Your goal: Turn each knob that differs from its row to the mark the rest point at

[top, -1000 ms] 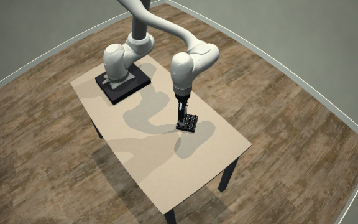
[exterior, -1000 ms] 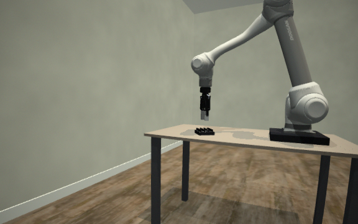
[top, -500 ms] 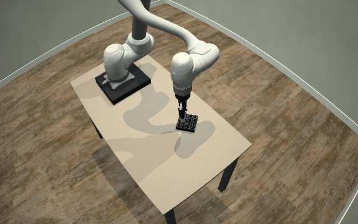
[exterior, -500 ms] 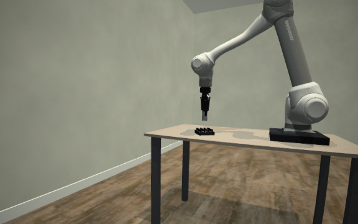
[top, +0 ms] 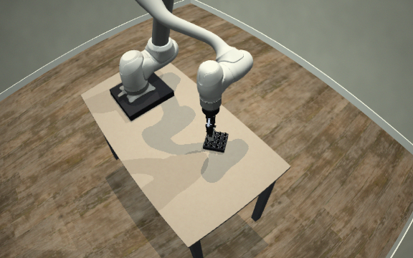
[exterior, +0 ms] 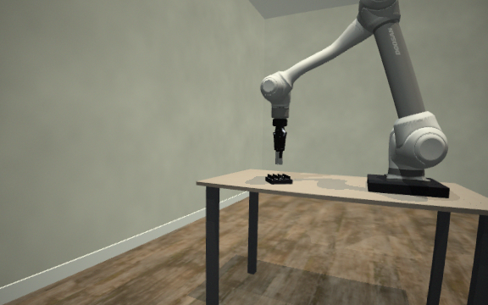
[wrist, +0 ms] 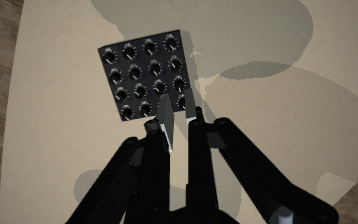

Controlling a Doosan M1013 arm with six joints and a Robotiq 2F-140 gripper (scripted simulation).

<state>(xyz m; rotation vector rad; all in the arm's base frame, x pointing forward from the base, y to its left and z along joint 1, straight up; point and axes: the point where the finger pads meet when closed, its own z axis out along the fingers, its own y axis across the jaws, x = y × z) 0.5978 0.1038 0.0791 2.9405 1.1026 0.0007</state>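
The table top looks like pale, matt board with no visible grain, on dark, dull legs. The floor is rough-grained brown wood planking. The arm has a smooth off-white shell with a soft sheen (plastic or painted metal, cannot tell which), standing on a matt black base plate. The knob box is matt black

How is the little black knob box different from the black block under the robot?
The knob box is small and covered in knobs; the base plate is bigger with a flat top. The knob box stands free under the end effector; the base plate carries the arm. Both are black, squarish, and on the table.
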